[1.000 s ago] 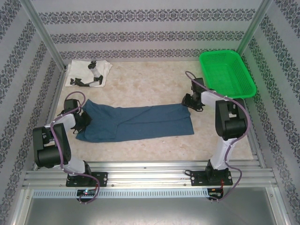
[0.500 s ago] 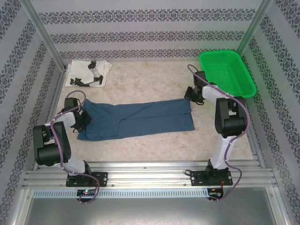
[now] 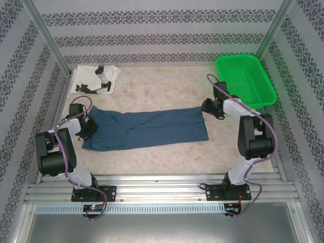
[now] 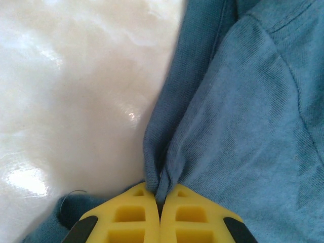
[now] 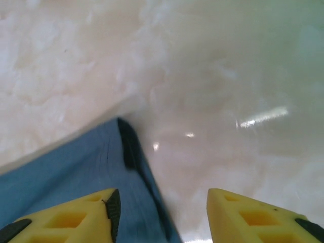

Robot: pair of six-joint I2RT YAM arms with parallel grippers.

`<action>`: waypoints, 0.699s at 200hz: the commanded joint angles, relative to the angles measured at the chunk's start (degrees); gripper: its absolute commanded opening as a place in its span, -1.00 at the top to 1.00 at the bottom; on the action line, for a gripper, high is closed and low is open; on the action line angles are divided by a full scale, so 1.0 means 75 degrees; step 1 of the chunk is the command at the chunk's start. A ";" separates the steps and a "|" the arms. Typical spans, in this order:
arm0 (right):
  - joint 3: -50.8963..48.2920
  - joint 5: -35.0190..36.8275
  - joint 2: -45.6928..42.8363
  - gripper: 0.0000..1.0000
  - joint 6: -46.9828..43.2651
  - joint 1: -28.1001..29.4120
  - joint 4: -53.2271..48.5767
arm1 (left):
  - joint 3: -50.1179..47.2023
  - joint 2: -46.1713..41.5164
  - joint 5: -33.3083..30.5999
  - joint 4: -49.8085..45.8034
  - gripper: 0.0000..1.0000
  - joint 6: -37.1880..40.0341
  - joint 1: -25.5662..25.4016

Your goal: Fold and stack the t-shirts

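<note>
Your pale tabletop (image 3: 167, 91) holds a long-folded blue t-shirt (image 3: 152, 129) mid-table. A white t-shirt (image 3: 91, 77) lies back left, a green basket (image 3: 246, 81) back right.

Blue shirt (image 3: 152, 129) lies folded into a long band mid-tabletop; white shirt (image 3: 96, 79) sits folded at the far-left corner

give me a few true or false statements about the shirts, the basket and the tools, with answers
The left tool is shut on the blue shirt. True.
The right tool grips the blue shirt. False: its jaws stand open by the shirt's corner.
The white shirt lies in the green basket. False: it lies on the table, far left.
The green basket holds nothing. True.
</note>
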 commanded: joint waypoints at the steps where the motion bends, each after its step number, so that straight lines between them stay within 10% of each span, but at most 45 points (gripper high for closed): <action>1: -0.0677 -0.0342 -0.0494 0.08 0.0218 0.0044 0.0182 | -0.0111 0.0284 0.0133 -0.0199 1.00 0.0200 0.0003; 88: -0.1100 -0.0930 0.0090 0.44 0.0638 0.0357 0.0952 | -0.0193 0.0293 0.0239 -0.0067 1.00 0.0182 -0.0001; 140: -0.1190 -0.0304 -0.0172 1.00 0.0597 0.0399 0.0356 | -0.0225 0.0248 0.0236 -0.0079 1.00 0.0192 -0.0001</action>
